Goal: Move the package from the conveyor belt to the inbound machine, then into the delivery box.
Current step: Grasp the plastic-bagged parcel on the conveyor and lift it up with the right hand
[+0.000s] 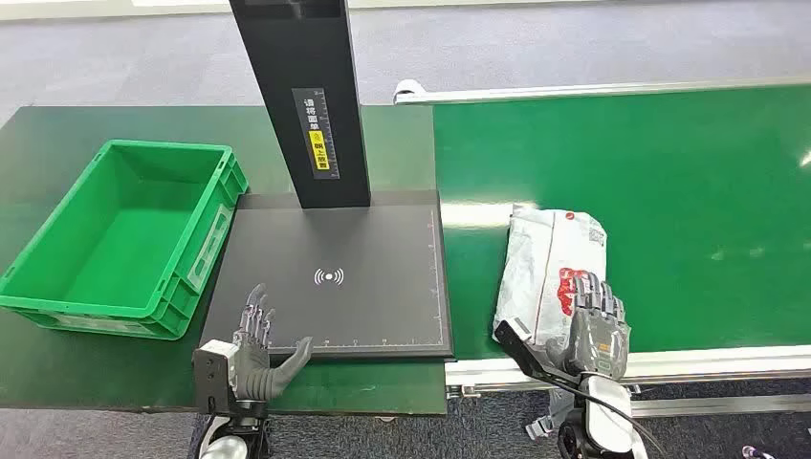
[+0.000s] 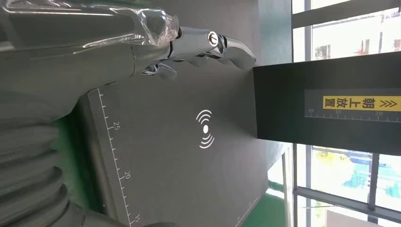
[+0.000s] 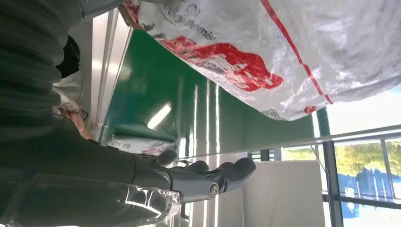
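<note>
Two packages (image 1: 552, 279), white plastic with red print. One green crate (image 1: 124, 239). One black scanner plate (image 1: 337, 277) with one upright black post (image 1: 304, 96); one yellow label (image 1: 320, 148) on the post, one white wireless symbol (image 1: 329, 277) on the plate. One green conveyor belt (image 1: 669, 191). One dark green table (image 1: 57, 134). Two robot hands: left hand (image 1: 256, 352), right hand (image 1: 598, 330).

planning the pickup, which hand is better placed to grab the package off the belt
Right. The right hand is at the package on the conveyor belt; the left hand sits open by the inbound machine.
</note>
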Available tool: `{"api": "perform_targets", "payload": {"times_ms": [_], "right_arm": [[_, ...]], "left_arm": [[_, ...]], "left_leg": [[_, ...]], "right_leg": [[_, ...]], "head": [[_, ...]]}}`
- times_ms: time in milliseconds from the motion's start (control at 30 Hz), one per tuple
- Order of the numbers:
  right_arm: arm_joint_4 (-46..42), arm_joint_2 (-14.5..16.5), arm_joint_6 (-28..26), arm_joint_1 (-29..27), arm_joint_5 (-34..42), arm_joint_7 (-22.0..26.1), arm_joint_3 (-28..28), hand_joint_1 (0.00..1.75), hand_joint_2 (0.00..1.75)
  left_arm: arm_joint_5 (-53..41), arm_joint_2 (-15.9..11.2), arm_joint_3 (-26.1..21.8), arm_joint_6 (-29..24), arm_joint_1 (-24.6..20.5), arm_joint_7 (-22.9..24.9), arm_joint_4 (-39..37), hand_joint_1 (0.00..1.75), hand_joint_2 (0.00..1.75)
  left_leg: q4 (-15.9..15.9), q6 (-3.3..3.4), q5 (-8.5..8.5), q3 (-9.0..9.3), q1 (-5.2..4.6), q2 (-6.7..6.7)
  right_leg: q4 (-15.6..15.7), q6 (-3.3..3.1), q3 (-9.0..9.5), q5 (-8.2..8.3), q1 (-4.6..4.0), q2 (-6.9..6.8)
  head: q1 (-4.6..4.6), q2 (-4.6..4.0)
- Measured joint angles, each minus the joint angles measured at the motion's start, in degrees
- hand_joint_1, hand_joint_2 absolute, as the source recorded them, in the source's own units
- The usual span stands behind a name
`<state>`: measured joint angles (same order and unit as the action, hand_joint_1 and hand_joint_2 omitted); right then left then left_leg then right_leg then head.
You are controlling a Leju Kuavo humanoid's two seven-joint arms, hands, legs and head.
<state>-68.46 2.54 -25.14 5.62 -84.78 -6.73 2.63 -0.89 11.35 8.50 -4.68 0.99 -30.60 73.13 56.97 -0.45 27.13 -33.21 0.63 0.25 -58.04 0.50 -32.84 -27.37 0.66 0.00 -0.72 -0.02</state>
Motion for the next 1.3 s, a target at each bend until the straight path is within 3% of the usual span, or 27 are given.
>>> {"api": "perform_targets", "payload": {"times_ms": [233,567,767,1300], "right_arm": [[2.8,0.1,-0.9,2.3,5.2,3.1,0.7,0.0,1.75],[23.6,1.1,-7.0,13.9,14.4,7.7,-0.4,0.0,1.75],[34.3,2.3,-7.9,18.9,17.0,9.9,-1.7,0.0,1.75],[43.5,4.1,-7.0,22.4,18.8,10.0,-3.6,0.0,1.75]], "left_arm": [[-0.2,0.1,0.2,0.3,-0.1,-0.2,-0.2,0.0,1.75],[0.1,0.6,2.2,1.3,-3.0,-0.2,-2.3,0.0,1.75],[0.3,0.9,3.0,1.3,-4.2,0.0,-3.3,0.0,1.75],[0.4,1.0,3.2,1.2,-4.7,0.4,-3.9,0.0,1.75]], "left_leg": [[0.0,0.0,0.0,0.0,0.0,0.03],[0.0,0.02,-0.04,0.06,0.0,0.06],[0.0,0.02,-0.04,0.07,0.0,0.04],[0.0,0.02,-0.04,0.15,0.0,0.04]], "right_leg": [[0.0,0.0,0.01,0.0,0.0,0.0],[0.0,-0.03,0.05,0.07,0.0,-0.01],[0.0,-0.03,0.03,0.06,0.0,0.0],[0.0,-0.03,0.1,0.06,0.0,0.0]], "head": [[-0.01,0.0],[-0.02,0.01],[-0.01,0.0],[0.0,0.01]]}}
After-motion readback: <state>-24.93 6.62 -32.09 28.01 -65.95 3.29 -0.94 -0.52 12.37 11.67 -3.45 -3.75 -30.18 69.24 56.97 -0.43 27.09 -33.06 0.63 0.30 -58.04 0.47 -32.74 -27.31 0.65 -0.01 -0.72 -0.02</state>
